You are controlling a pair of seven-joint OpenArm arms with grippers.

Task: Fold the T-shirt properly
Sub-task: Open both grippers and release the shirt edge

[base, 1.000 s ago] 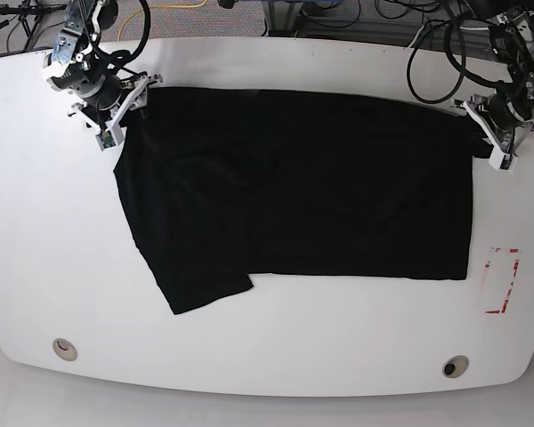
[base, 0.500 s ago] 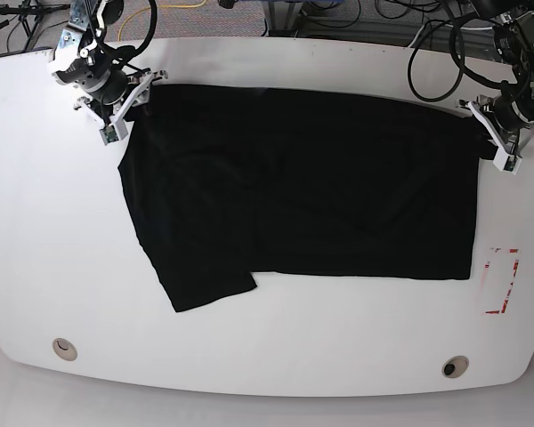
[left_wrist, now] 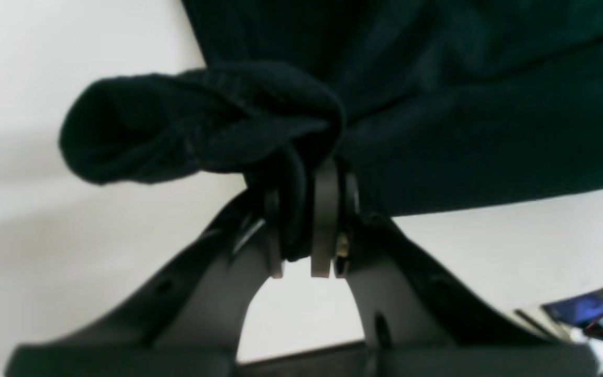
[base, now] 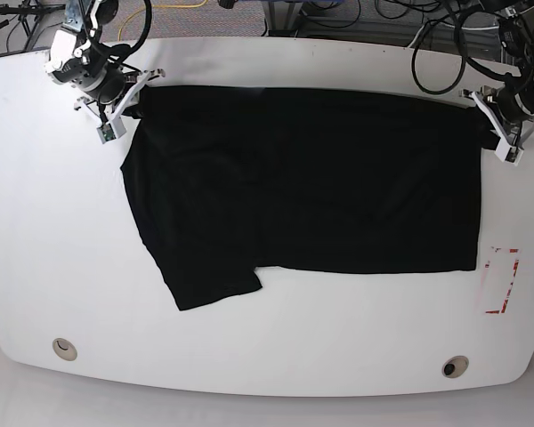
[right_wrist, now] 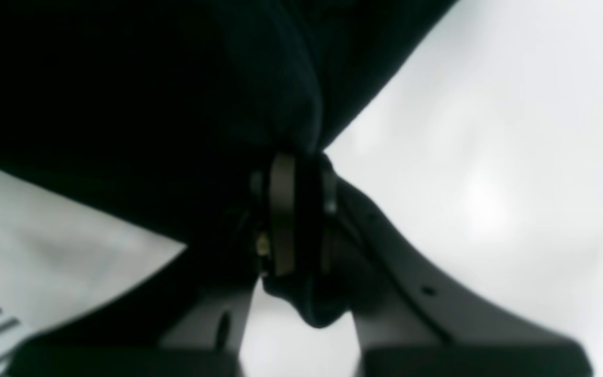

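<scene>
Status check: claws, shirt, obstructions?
Left claw shut on T-shirt corner. Right claw shut on opposite corner. Shirt's far edge held up off table. Nothing in the way.

My T-shirt [base: 303,182] is plain black all over, with no print showing. It lies partly on a white table [base: 276,347]. My grippers have white outer shells and dark grey fingers [left_wrist: 322,220]. A red outlined rectangle [base: 501,281] marks the table's edge. Black cables [base: 436,53] loop behind, and one yellow cable [base: 173,5].
</scene>
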